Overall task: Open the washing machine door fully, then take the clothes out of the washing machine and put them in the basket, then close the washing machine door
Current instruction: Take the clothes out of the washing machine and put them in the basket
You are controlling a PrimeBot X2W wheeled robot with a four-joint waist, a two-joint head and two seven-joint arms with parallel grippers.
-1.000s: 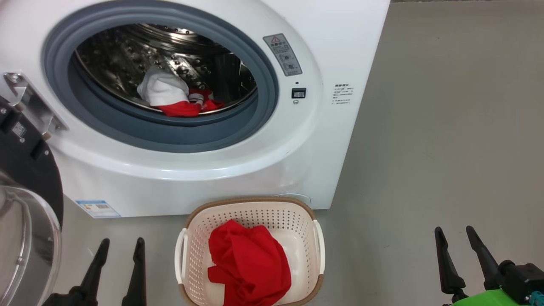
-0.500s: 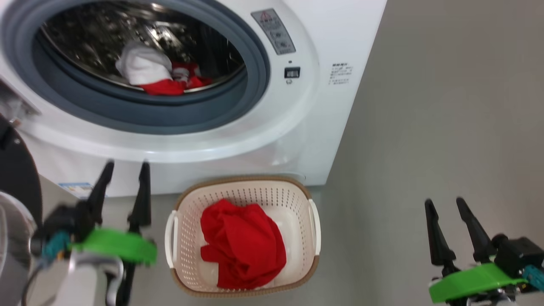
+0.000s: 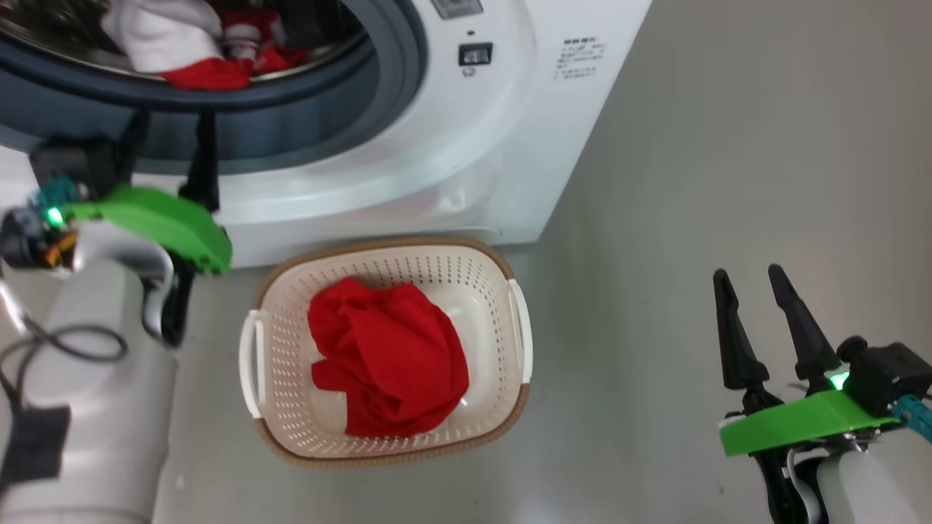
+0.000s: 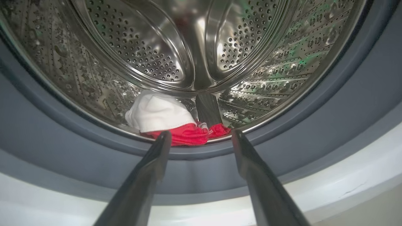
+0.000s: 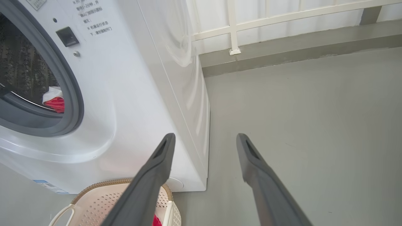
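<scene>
Upper left, the left gripper (image 3: 172,124) stands open, empty, before the washer (image 3: 466,145), clothes (image 3: 207,73) inside it. Lower right, the right gripper (image 3: 748,275) is open; a garment (image 3: 386,356) lies in the basket (image 3: 378,246).

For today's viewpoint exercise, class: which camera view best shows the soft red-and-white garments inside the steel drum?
Left wrist view: the soft red-and-white garments lie central, nearly whole. The head view cuts them off at its top edge; the right wrist view catches a small sliver.
</scene>
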